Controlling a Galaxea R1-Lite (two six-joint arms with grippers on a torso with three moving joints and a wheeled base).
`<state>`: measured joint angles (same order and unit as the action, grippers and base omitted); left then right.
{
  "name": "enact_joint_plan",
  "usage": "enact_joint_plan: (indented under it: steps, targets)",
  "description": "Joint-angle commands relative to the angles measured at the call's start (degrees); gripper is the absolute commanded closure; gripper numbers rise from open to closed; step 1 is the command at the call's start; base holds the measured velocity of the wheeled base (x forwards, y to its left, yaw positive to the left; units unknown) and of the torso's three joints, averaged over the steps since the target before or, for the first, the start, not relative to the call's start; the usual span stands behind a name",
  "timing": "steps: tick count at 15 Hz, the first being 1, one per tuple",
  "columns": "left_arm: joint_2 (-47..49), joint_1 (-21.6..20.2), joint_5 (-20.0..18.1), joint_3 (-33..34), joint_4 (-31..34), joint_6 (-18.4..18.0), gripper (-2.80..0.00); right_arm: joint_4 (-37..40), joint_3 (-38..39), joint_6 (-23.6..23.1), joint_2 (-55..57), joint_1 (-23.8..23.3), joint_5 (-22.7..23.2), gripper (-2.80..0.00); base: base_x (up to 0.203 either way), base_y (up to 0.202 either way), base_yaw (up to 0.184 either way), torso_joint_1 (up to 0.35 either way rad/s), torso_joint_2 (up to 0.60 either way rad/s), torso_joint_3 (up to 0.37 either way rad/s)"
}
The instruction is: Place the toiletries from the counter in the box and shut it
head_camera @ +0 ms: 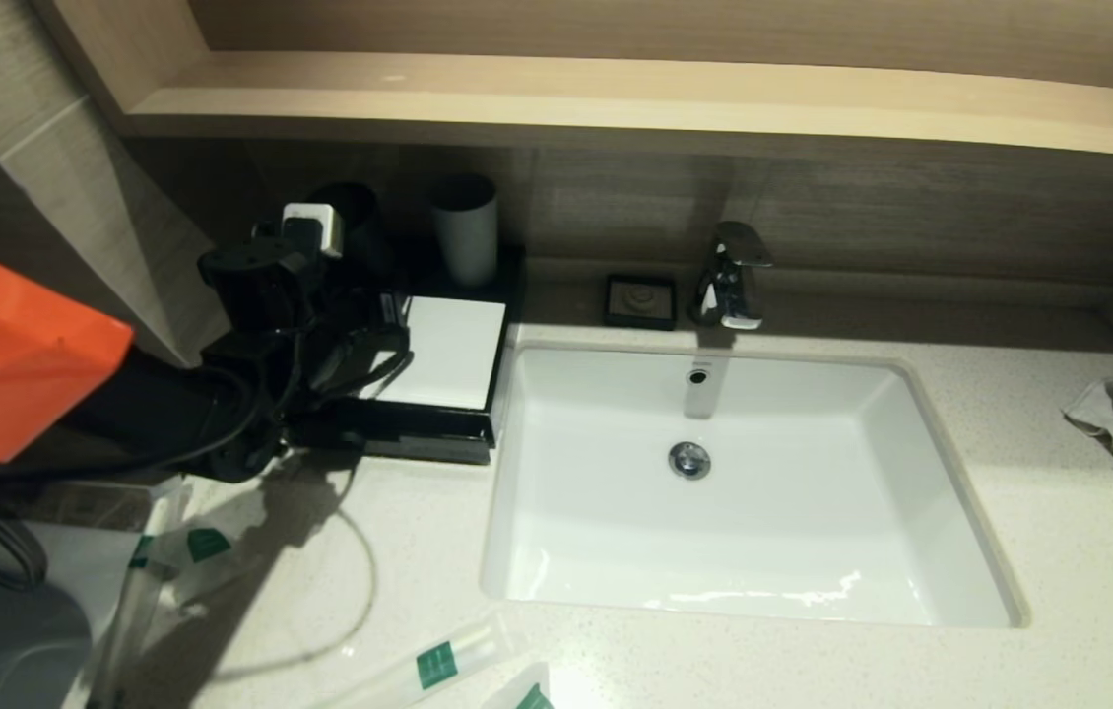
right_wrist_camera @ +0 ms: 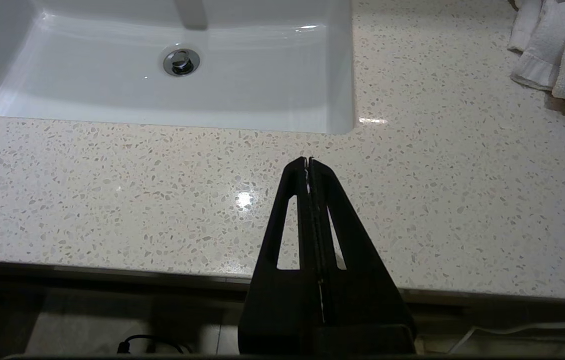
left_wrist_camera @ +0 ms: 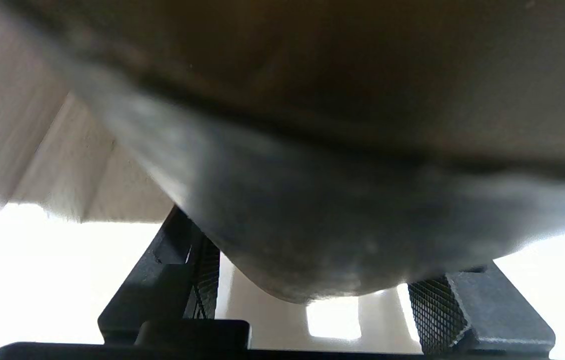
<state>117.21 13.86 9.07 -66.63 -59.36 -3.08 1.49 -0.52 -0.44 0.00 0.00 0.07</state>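
Two tools are present. The left tool is parted about halfway, its mesh-faced fingers apart and gripping a blurred dark mass that fills most of the left wrist view. The head view alone places this tool over the box, at its left part. The right tool is clenched, empty, and hovers by the front edge of the surface, seen only in its wrist view. Packets lie on the surface before the box and sink, well apart from both tools.
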Motion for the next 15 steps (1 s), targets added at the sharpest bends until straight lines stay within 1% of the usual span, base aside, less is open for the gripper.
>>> enact_joint_plan:
  steps: [1,3,8,10,15]
  targets:
    - [1.61,-0.22,0.07,-3.49,1.02,0.01,0.00,0.01,0.00,0.00,0.00,0.00,0.01,0.00,0.000,0.000,0.000,0.000,0.00,0.000]
    - [2.14,-0.27,-0.01,-6.12,3.32,0.01,0.00,0.01,0.00,0.00,0.00,0.00,0.01,0.00,0.000,0.000,0.000,0.000,0.00,0.000]
    - [4.29,-0.41,-0.10,-10.57,5.05,0.07,0.00,0.01,0.00,0.00,0.00,0.00,0.01,0.00,0.000,0.000,0.000,0.000,0.00,0.000]
    - [4.73,-0.49,-0.10,-11.70,6.38,0.08,0.00,0.01,0.00,0.00,0.00,-0.08,0.01,0.00,0.000,0.000,0.000,0.000,0.00,0.000]
    - [6.19,-0.50,-0.02,-13.93,7.01,0.01,0.00,0.01,0.00,0.00,0.00,0.00,0.01,0.00,0.000,0.000,0.000,0.000,0.00,0.000]
